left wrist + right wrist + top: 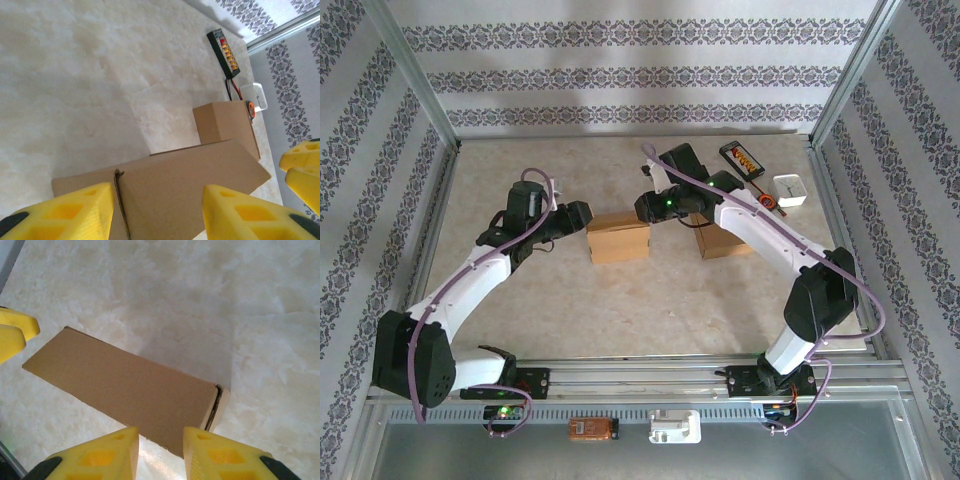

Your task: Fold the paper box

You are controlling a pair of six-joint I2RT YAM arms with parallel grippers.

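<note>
The paper box [618, 238] sits in the middle of the tabletop [620, 310]. The left hand [159, 197] hovers at the box's left end with its fingers spread wide. The box top lies between them and nothing is gripped. The right hand [160, 437] hangs over the box's right end, its fingers a narrow gap apart with the box's edge showing in that gap; I cannot tell if they touch. A second box [725, 243] stands just right of the paper box. A black gadget [740, 157] lies well beyond it.

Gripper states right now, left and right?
Left gripper: open wide, holding nothing, at the paper box.
Right gripper: open, narrower gap, holding nothing.
</note>
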